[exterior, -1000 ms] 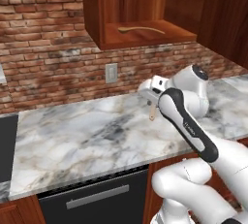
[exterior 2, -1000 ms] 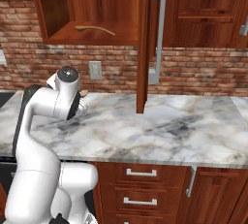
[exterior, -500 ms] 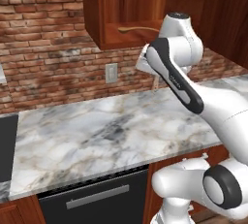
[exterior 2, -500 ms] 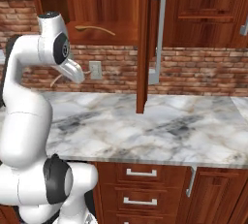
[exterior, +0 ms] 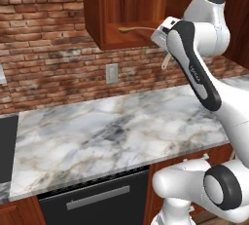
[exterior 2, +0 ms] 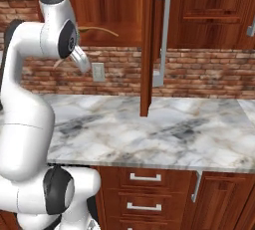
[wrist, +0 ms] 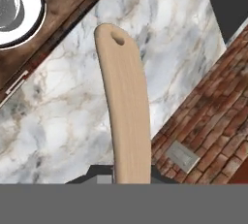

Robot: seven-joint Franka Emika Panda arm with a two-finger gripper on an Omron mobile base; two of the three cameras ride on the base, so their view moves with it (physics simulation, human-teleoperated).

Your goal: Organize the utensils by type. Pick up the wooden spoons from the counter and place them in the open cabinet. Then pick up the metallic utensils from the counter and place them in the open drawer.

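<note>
Raised gripper (exterior: 164,48) clamped on the pale wooden spoon (wrist: 125,116), whose handle hangs below the hand in front of the brick wall (exterior: 48,48), high above the marble counter (exterior: 112,131). A second wooden spoon (exterior: 138,28) lies on the shelf of the open cabinet (exterior: 104,19), just beside the hand. A wall outlet (exterior: 112,73) sits under the cabinet. In the right base view the open cabinet door (exterior 2: 147,50) with its silver bar handle (exterior 2: 162,30) stands to the arm's right.
</note>
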